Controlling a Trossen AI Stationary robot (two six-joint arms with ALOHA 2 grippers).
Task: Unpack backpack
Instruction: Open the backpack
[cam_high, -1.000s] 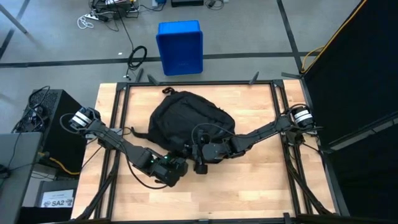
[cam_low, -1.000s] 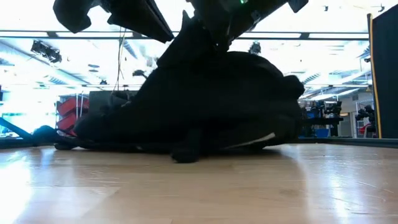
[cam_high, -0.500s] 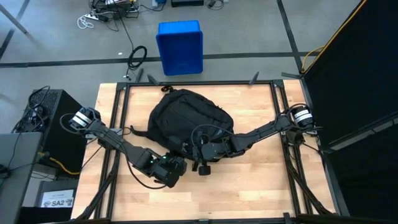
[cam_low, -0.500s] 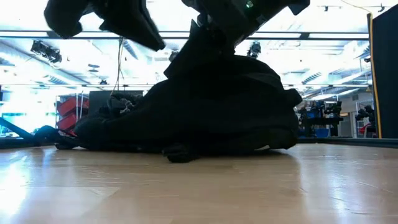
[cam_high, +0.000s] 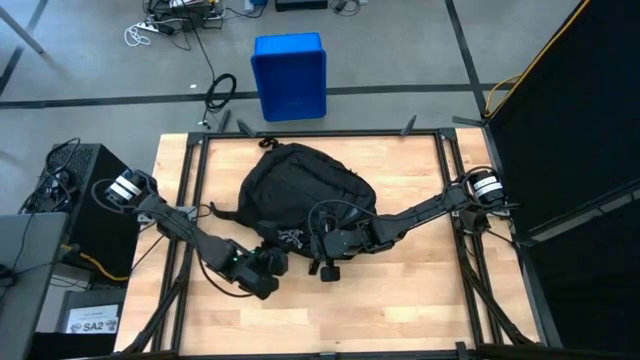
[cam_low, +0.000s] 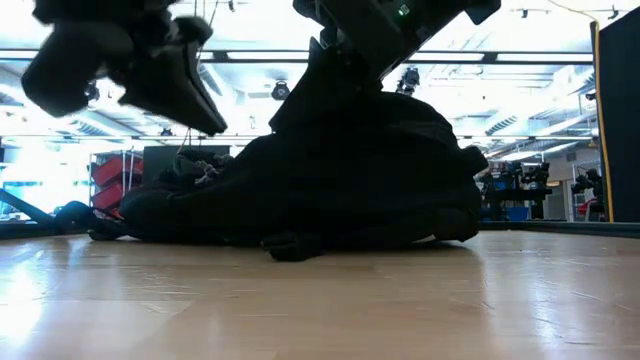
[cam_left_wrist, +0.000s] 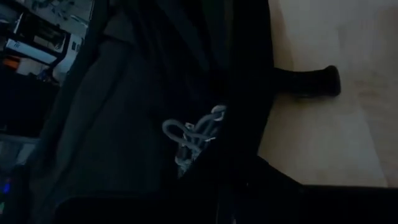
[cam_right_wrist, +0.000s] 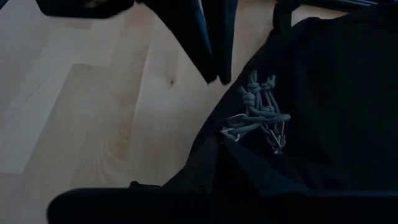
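The black backpack (cam_high: 300, 190) lies on the wooden table, its bulk in the middle (cam_low: 330, 180). A grey braided cord bundle with a metal clip (cam_right_wrist: 258, 112) lies on its near part (cam_high: 290, 237). My right gripper (cam_high: 318, 243) is at the backpack's near edge, shut on its fabric. My left gripper (cam_high: 272, 262) hangs shut just off the near left edge, above the table (cam_low: 195, 105). Its fingers (cam_right_wrist: 211, 43) touch nothing. My right gripper pinches black fabric at the backpack's near edge (cam_right_wrist: 208, 165), close to the grey cord bundle. It comes slanting down from the table's right side. The fabric is drawn up into a peak under the fingers (cam_low: 320, 75); the rest of the backpack rests on the table. The gripper hides the fingertips.
A black strap end (cam_left_wrist: 311, 81) lies on the wood by the backpack's near edge. Another strap (cam_high: 222, 212) trails toward the table's left. A blue bin (cam_high: 289, 75) stands on the floor beyond the far edge. Bare wood lies along the near side (cam_high: 400, 300).
My left gripper has sunk and gone toward the table's left edge, rolling as it went. The backpack's raised near part has sunk a little, and the white strip along its base no longer shows in the low view.
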